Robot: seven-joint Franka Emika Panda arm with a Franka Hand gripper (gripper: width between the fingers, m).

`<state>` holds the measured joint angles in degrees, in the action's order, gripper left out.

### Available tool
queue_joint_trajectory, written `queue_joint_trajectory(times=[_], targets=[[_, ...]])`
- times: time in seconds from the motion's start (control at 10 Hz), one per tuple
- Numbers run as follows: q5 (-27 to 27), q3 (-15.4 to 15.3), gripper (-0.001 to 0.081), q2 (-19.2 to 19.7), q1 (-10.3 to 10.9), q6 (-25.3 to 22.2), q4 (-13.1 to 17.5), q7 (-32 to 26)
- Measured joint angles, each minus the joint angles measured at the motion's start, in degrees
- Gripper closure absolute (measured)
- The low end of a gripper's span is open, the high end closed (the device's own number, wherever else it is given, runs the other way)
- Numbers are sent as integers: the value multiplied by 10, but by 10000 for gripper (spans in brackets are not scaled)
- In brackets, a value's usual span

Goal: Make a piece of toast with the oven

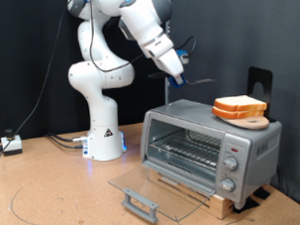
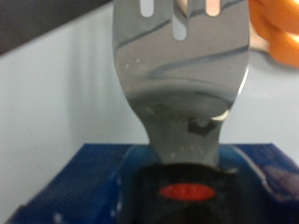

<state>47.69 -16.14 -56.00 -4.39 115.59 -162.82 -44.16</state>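
Toast [image 1: 240, 107] lies atop the oven [image 1: 209, 145] (door down), beside the hand [image 1: 176, 67] clamped on a spatula [image 2: 180, 70].

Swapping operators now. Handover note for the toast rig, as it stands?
Claw: raised above the oven, shut on a spatula; blade fills the wrist view.
Toast: two slices stacked on a round wooden board on the oven's roof, at the exterior view's right.
Done: glass door lowered flat; wire rack bare.
Left: no toast in the oven yet, none toasted.
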Motion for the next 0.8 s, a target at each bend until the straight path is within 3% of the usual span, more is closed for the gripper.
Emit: queue_joint_trajectory(times=[0.5,0.8], targets=[[-106,93,410,0,-75,-82,26,-21],[-157,146,410,-1,-109,-93,30,-55]])
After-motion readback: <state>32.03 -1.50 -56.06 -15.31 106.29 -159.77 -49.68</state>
